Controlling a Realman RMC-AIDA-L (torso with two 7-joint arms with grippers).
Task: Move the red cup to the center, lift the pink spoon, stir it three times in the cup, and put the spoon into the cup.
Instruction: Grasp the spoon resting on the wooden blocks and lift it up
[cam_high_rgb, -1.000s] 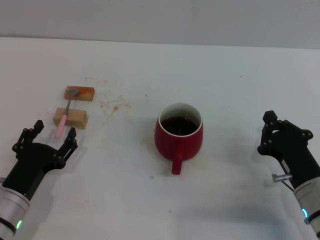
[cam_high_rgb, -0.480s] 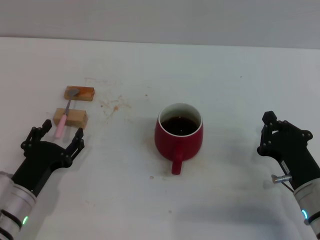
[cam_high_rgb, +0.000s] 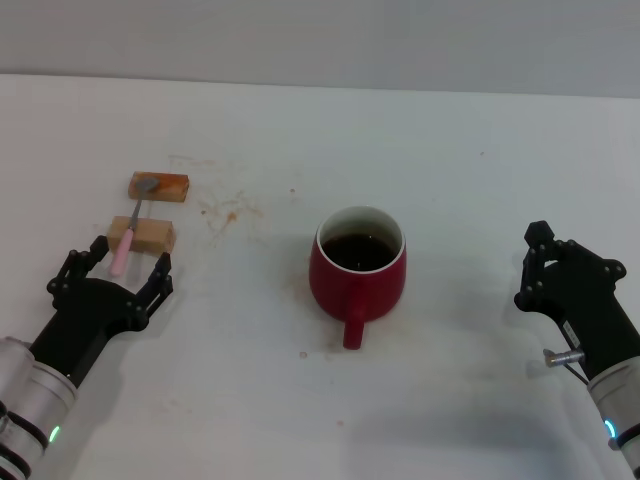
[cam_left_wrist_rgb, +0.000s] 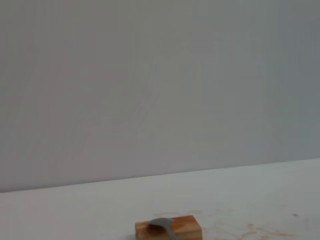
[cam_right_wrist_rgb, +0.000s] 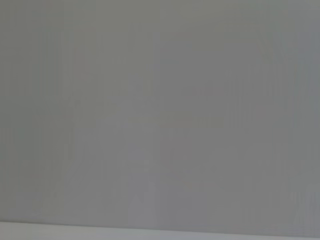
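The red cup (cam_high_rgb: 359, 272) stands near the table's middle, handle toward me, dark liquid inside. The pink spoon (cam_high_rgb: 131, 230) lies across two tan blocks at the left, its grey bowl (cam_left_wrist_rgb: 162, 226) on the far block and its pink handle over the near one. My left gripper (cam_high_rgb: 113, 272) is open just in front of the handle's near end, one finger on each side of the spoon's line. My right gripper (cam_high_rgb: 535, 265) sits low at the right, well clear of the cup; its wrist view shows only wall and a strip of table.
The far tan block (cam_high_rgb: 159, 186) and near tan block (cam_high_rgb: 142, 236) hold the spoon off the white table (cam_high_rgb: 450, 180). Brown stains (cam_high_rgb: 226, 209) mark the surface between the blocks and the cup.
My left gripper has moved forward toward the spoon's handle, staying open. The right arm, the cup and the spoon have not moved.
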